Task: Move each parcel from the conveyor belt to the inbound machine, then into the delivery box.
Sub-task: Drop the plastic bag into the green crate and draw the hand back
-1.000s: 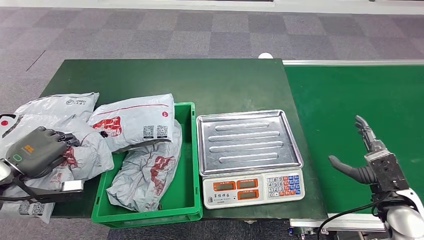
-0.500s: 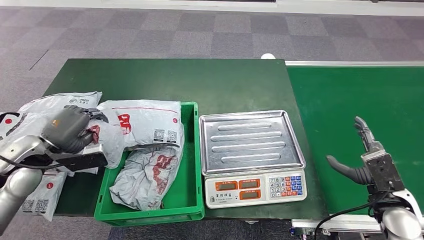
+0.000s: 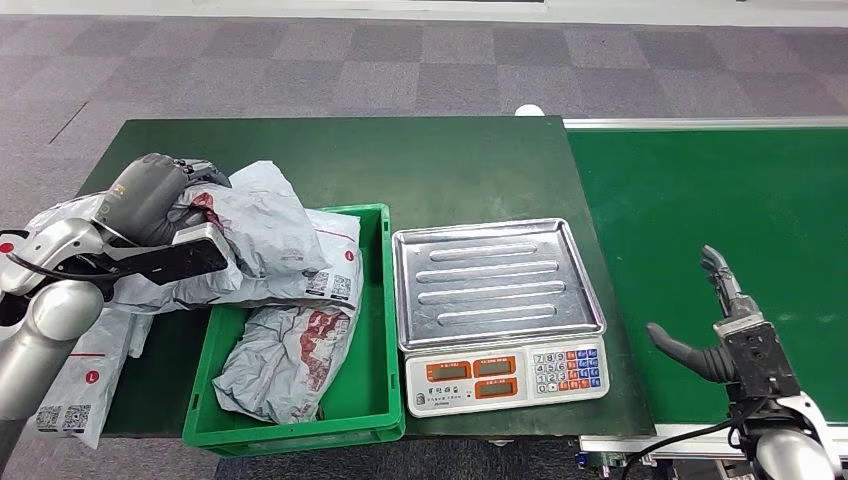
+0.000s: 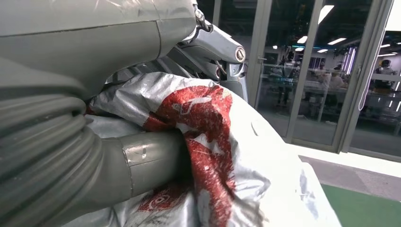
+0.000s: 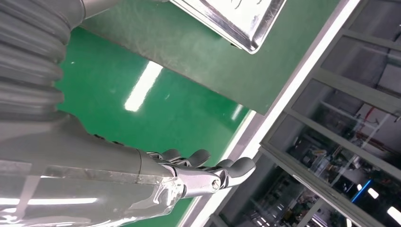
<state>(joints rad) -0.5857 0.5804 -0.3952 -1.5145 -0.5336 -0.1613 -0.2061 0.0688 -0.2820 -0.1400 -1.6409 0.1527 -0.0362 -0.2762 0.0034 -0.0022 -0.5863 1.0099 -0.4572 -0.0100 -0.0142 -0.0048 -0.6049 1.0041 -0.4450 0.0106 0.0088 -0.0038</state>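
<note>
Our left hand [image 3: 150,200] grips the crumpled grey plastic parcel with red print [image 3: 255,235], raised beside the green plastic crate [image 3: 372,300]. The crate lies just to its right. Our right hand [image 3: 725,325] hangs open, empty, over the green conveyor belt [image 3: 720,190].

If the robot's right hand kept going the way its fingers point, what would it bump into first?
Probably nothing: the right hand points along the bare green belt, away from the robot. Depth is hard to judge.
</note>
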